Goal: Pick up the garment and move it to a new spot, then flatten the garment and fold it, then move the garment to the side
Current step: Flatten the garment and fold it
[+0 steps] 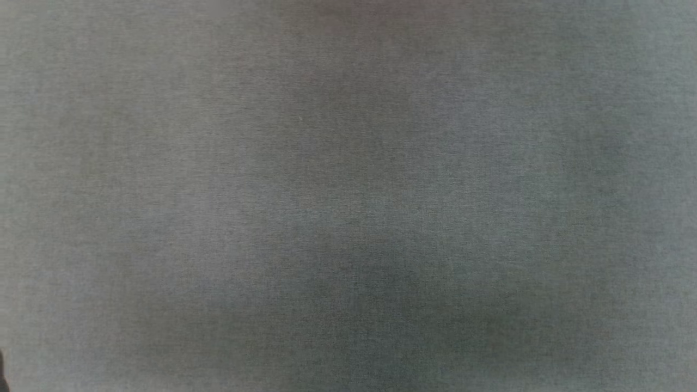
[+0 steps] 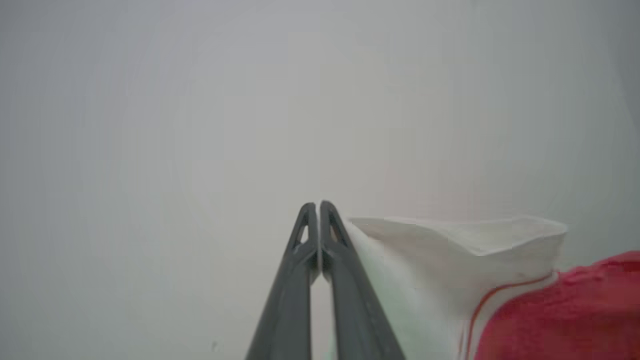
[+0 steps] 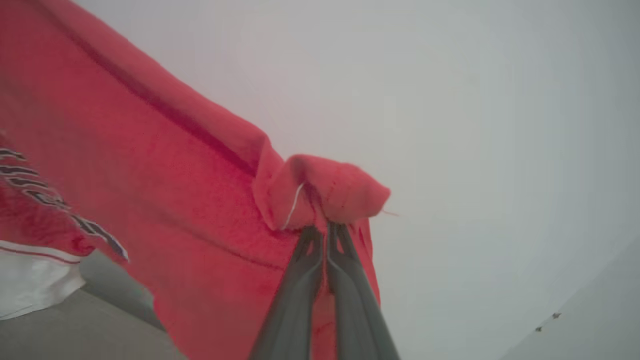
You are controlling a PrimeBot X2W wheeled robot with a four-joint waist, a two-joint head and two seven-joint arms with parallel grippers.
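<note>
A: What has the right gripper (image 3: pixel 326 229) got?

B: Its jaws are clenched on a bunched corner of the garment (image 3: pixel 175 200). A red knot pokes out just past the tips. The red body hangs away to the gripper's left, as far as the black-and-white lettering (image 3: pixel 55 200).

A: And the left gripper (image 2: pixel 318 206)?

B: Pressed together. The white sleeve (image 2: pixel 450 245) touches its right finger and spreads off to that side, but I cannot tell whether any cloth is pinched between the jaws.

A: What worries you?

B: If the left has nothing, the jersey hangs from one small pinch. I think a quick swing could tug that corner free, or the loose side could drag and crumple on landing.

A: Room to move?

B: Plenty, I judge. Ahead and to the right of the right gripper, and ahead and to the left of the left one, is only pale background. The grey fabric tabletop (image 1: pixel 348 163) lies flat and unwrinkled, though I cannot tell where its edges run.
</note>
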